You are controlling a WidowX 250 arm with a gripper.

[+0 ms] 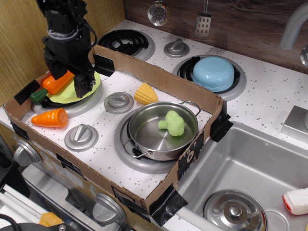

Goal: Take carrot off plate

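The long orange carrot [54, 83] with a dark green stem end lies across the lime yellow-green plate [72, 94] on the front-left burner. My black gripper [69, 82] hangs over the plate with its fingers open, one finger [82, 85] on the near right side of the carrot and the other behind it. The carrot's pointed end is hidden behind the gripper. It is not gripped.
A shorter stubby orange carrot [49, 118] lies in front of the plate. A yellow corn piece [146, 93] sits by a knob. A steel pot [162, 130] holds green broccoli [173, 122]. A cardboard wall [159, 79] rings the stove. A blue bowl [213, 73] sits behind; a sink [250, 173] is at right.
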